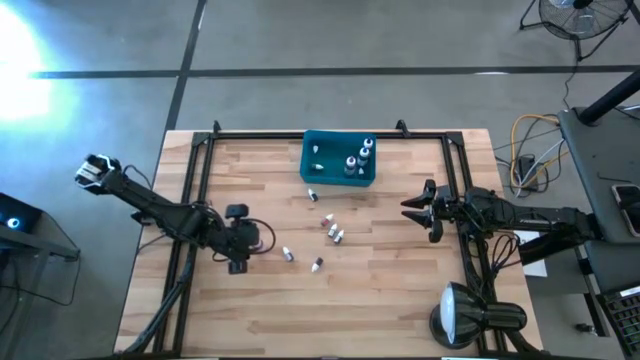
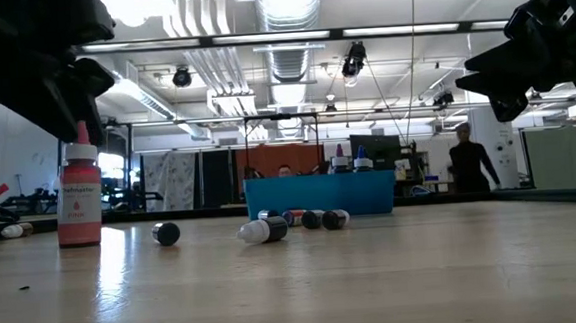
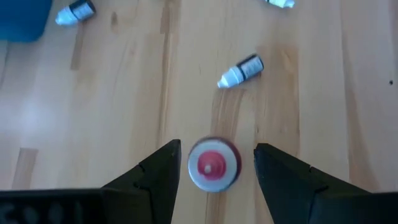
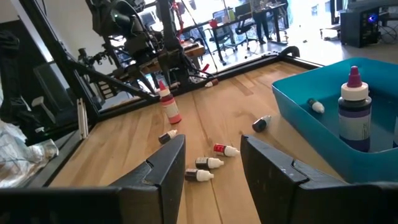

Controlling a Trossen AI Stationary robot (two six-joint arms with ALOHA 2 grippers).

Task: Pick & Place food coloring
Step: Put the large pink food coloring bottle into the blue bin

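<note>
A red dropper bottle with a white cap [image 3: 213, 163] stands upright on the wooden table; it also shows in the low view [image 2: 78, 199] and the right wrist view [image 4: 168, 104]. My left gripper [image 3: 217, 148] is open above it, one finger on either side of the cap, with a gap on both sides. In the high view the left gripper [image 1: 238, 255] hides the bottle. Several tiny white-capped bottles [image 1: 330, 230] lie on their sides mid-table. My right gripper [image 1: 415, 207] is open and empty, hovering at the table's right.
A teal bin [image 1: 325, 172] stands at the table's far edge with a few larger upright bottles [image 4: 354, 115] and small ones inside. A tiny bottle [image 3: 241, 70] lies just ahead of the left gripper. A black frame [image 1: 200, 150] runs round the table. A lamp [image 1: 460, 315] stands near right.
</note>
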